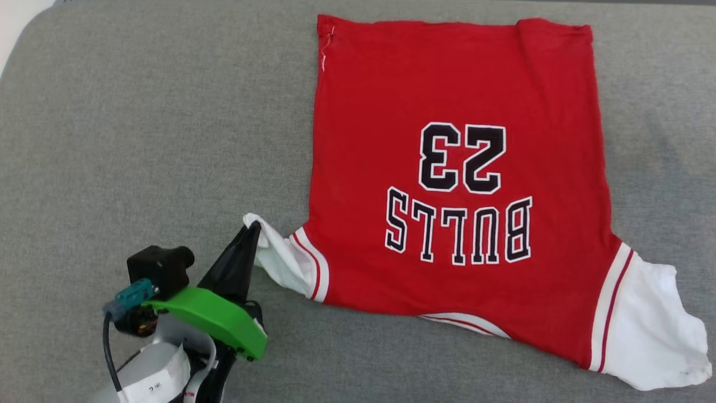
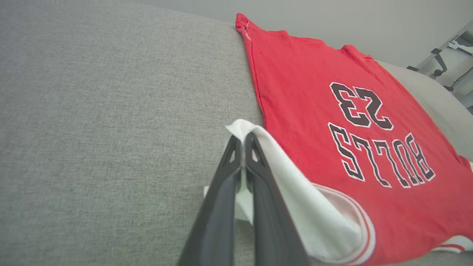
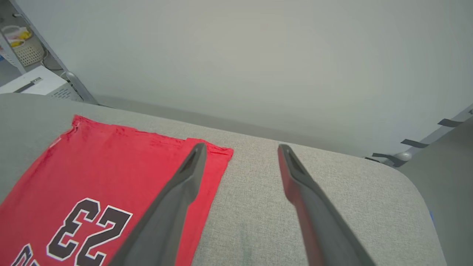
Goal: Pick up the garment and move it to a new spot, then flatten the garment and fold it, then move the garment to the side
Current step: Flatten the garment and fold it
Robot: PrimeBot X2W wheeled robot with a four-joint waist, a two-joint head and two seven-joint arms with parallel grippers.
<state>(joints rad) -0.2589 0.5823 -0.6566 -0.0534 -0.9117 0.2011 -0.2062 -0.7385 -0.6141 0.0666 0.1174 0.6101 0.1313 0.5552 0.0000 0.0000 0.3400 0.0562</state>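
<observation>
The red jersey T-shirt with white sleeves [image 1: 369, 168] lies flat on the grey fabric padded surface [image 1: 140, 140], right of centre, hem far, neck near the robot. At the near left, the left hand [image 1: 254, 226] pinches the tip of its left sleeve [image 1: 282, 260]. The right hand [image 3: 242, 147] hangs, fingers apart, to the right of the shirt and clear of it.

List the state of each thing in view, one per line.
garment: spread out, print side up, not folded.
white sleeve: tip pinched and raised off the grey surface.
left claw: shut on the white sleeve.
right claw: open, holding nothing.
</observation>
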